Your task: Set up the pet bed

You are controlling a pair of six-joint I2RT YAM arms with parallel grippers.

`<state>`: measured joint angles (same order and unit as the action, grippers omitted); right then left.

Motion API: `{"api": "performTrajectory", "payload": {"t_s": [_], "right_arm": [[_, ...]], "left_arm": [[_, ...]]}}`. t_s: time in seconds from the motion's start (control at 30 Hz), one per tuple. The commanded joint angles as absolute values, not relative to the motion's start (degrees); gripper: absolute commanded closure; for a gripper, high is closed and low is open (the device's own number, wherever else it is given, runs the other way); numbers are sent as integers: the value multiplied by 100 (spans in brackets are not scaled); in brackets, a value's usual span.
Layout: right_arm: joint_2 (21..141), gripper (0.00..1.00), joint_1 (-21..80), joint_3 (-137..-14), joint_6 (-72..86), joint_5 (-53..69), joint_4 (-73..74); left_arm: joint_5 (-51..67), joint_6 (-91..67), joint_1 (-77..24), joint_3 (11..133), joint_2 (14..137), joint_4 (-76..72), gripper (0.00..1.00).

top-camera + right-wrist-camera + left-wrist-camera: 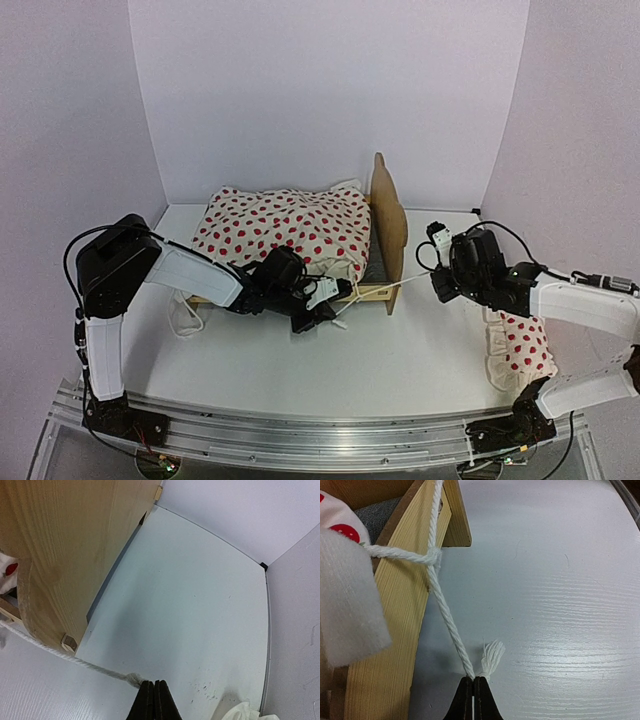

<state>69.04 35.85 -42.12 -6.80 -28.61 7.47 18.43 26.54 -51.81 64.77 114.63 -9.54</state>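
Observation:
The pet bed (388, 215) stands at the back middle of the table, its plywood headboard (70, 545) upright on the right and its wooden side rail (395, 630) facing the front. Dark grey fabric base (375, 515) shows by the rail. A white rope (447, 625) is knotted at the rail (434, 556). My left gripper (473, 680) is shut on it just below its frayed end (492, 657), in front of the bed (325, 300). Right of the headboard, my right gripper (153, 682) is shut on a knotted rope end (132, 679) that runs taut to the bed (405, 282).
A white red-dotted duvet (285, 225) lies heaped over the bed. A small red-dotted pillow (520, 345) lies under my right arm at the table's right edge. White walls close in the table at the back and both sides.

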Motion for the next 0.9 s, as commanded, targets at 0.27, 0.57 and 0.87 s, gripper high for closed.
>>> {"api": "performTrajectory", "payload": {"t_s": [0.27, 0.57, 0.87], "right_arm": [[6308, 71, 3413, -3585, 1191, -2066, 1638], [5629, 52, 3410, -3586, 2080, -2351, 2100], [6664, 66, 3946, -5070, 2374, -1504, 2069]], "left_arm": [[2590, 3218, -5172, 6366, 11125, -55, 68], [2977, 3284, -5168, 5933, 10089, 750, 60], [2508, 3059, -5013, 5908, 8723, 1548, 57]]}}
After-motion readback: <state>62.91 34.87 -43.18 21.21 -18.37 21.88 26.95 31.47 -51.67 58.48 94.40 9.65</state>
